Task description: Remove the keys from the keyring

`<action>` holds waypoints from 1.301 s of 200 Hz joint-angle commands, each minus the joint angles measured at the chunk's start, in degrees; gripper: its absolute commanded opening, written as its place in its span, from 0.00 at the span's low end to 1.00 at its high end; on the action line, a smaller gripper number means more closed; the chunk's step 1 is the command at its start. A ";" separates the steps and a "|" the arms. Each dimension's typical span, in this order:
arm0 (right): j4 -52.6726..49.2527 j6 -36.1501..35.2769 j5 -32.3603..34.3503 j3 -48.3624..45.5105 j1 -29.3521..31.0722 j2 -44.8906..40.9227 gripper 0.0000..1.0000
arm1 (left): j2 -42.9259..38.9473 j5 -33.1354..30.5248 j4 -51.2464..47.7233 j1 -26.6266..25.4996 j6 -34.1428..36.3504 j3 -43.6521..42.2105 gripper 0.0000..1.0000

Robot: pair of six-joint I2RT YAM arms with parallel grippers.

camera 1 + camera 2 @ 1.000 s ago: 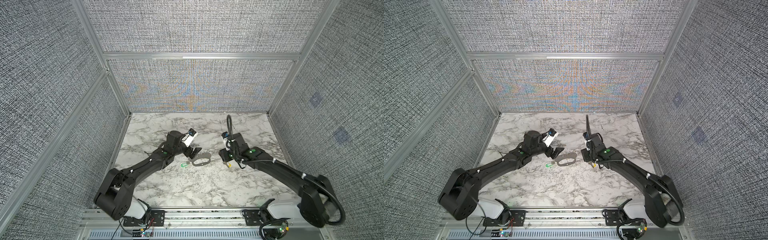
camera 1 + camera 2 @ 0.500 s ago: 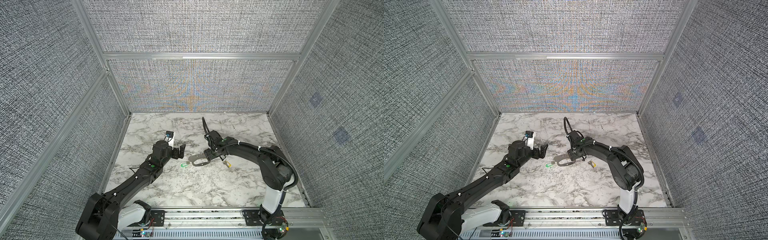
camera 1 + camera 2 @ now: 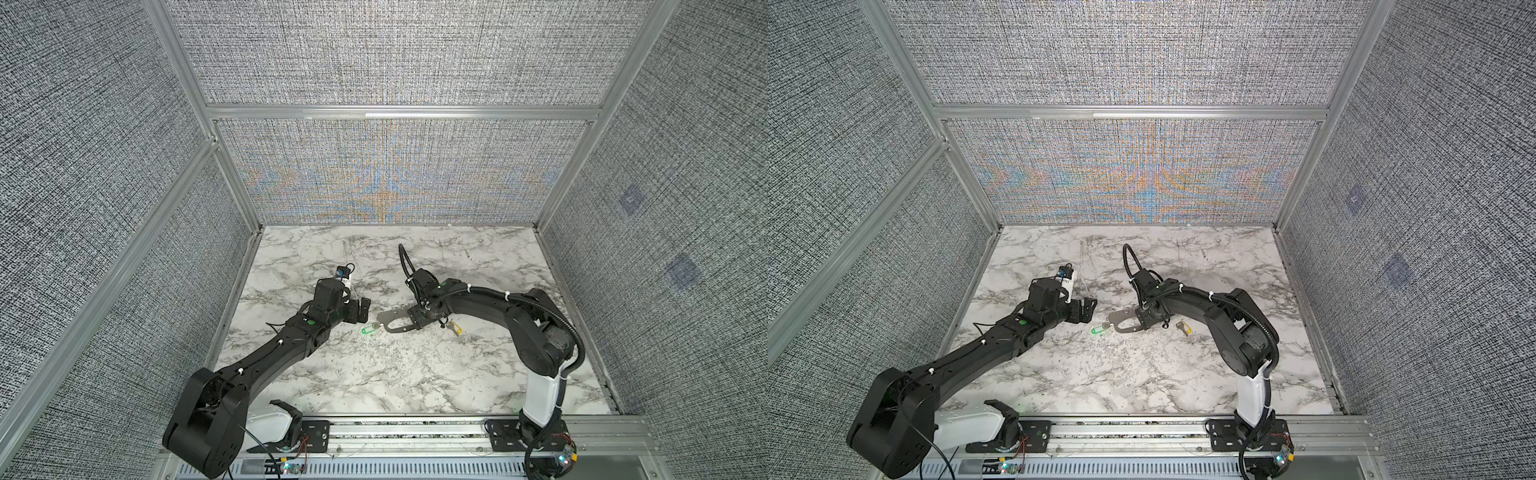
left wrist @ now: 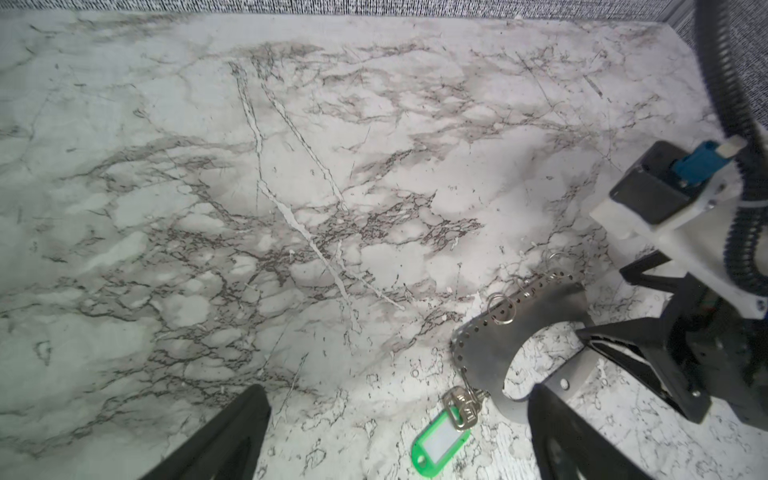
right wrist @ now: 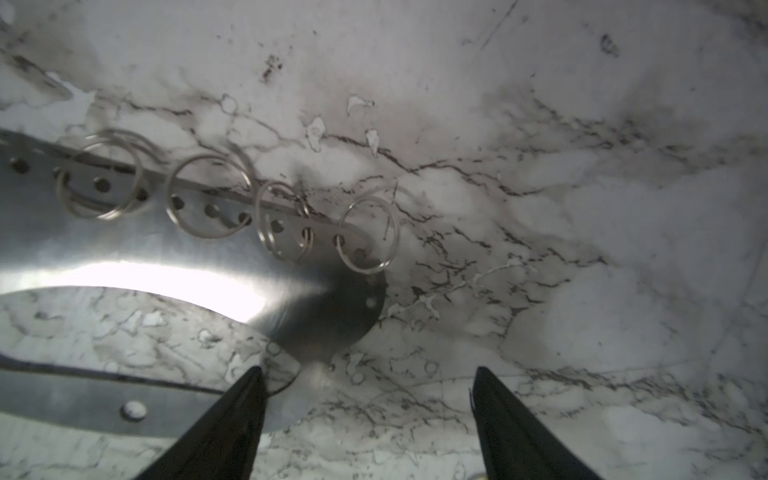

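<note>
Now our left tool (image 4: 399, 390) is gaping, empty. We are hovering our right tool (image 5: 368, 370), open and empty, over the keyring (image 4: 484, 357).

The keyring (image 3: 397, 331) (image 3: 1125, 331) lies flat near the middle of the counter, a thin elongated oval loop of shiny silver metal, its long axis running between the left and right edges. A row of small holes lines its outer edge (image 4: 490, 353), and several wire rings (image 5: 208, 195) hang through them. The green-tagged key (image 3: 368, 331) (image 4: 440, 440) lies at its left end, joined by a small ring. The yellow-tagged key (image 3: 456, 328) (image 3: 1185, 328) lies flat, apart, toward the right edge.
</note>
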 commanded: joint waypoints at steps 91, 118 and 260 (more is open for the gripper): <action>-1.49 -17.13 3.22 5.44 -5.85 2.82 0.78 | 1.37 2.30 -5.24 0.29 0.63 0.61 0.92; -1.12 -17.26 0.05 5.40 -5.71 -0.06 0.76 | 2.22 4.18 -5.72 0.30 3.25 0.69 0.86; -0.94 -9.63 -1.78 0.96 4.18 -1.50 0.51 | 19.51 13.21 -15.18 0.83 8.43 14.75 0.70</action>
